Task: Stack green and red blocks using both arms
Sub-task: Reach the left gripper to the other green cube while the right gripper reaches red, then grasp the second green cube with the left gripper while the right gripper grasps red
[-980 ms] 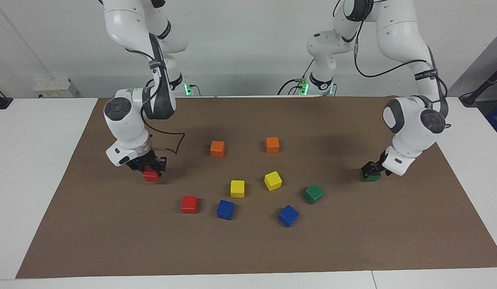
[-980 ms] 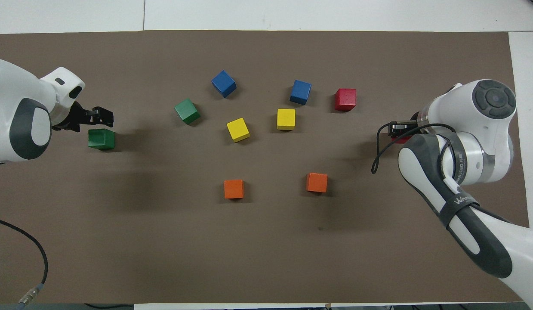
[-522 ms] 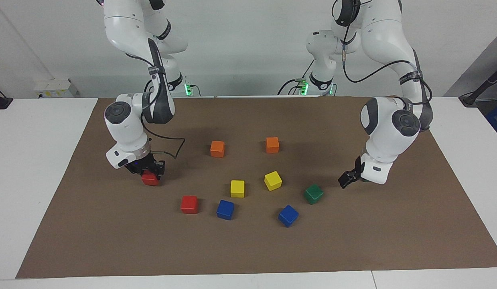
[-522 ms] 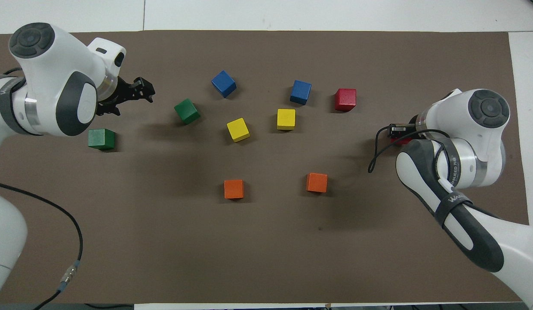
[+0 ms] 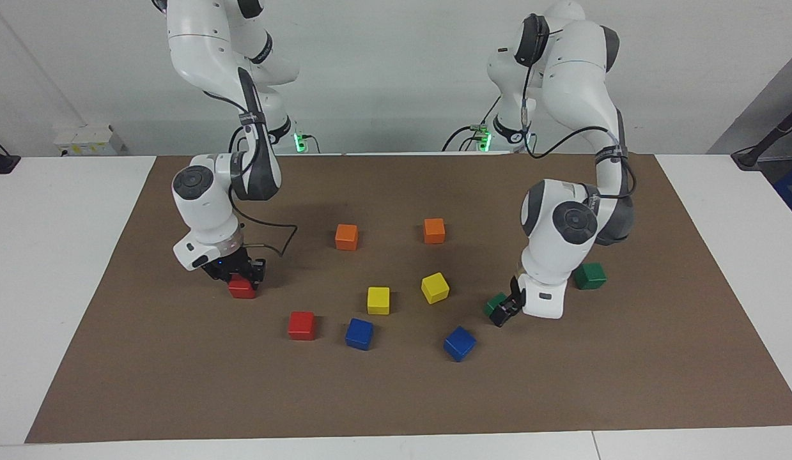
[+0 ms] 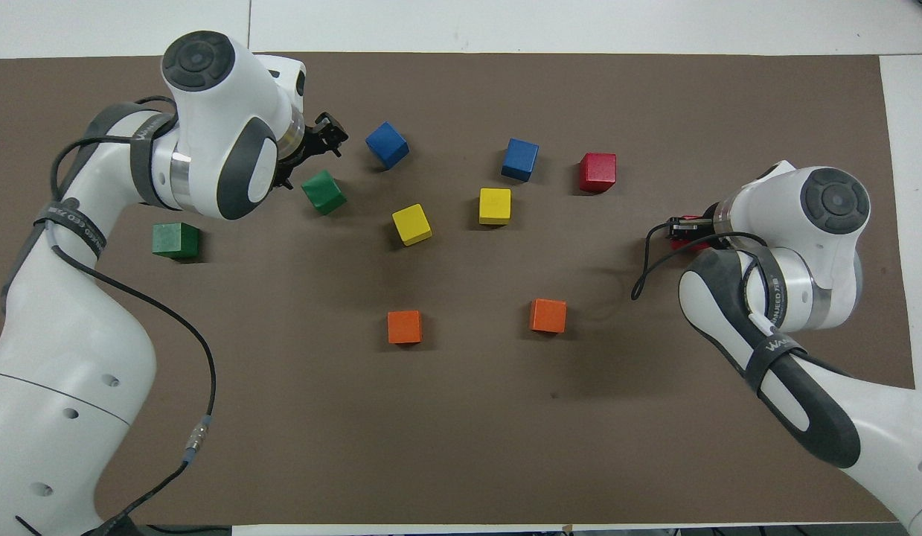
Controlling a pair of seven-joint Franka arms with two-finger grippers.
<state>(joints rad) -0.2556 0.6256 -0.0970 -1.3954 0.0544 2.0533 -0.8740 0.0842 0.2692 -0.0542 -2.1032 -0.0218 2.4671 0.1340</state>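
I had the right tool (image 5: 241, 276) closed on a red block (image 5: 242, 288) down at the surface (image 5: 396, 396), toward the right arm's end of the brown mat, so that this block could be set down here as the base for the second red block (image 5: 302, 325), which sat free and farther from the robots, beside a blue cube (image 5: 359, 333). From what I could see the gripped block rested on or just above the mat; I could not tell which. My left tool (image 5: 505, 311) hung with its fingers spread wide and nothing in them, low and just beside the tilted green block (image 5: 495, 303) near the middle of the mat, as I judged ready to straddle it. The other green block (image 5: 590, 275) lay alone toward the left arm's end, nearer to the robots, a sensible base for a green stack. The yellow cubes (image 5: 378, 300) and orange cubes (image 5: 346, 236) stood apart from both tools, and I meant to leave them alone. Neither stack existed yet.
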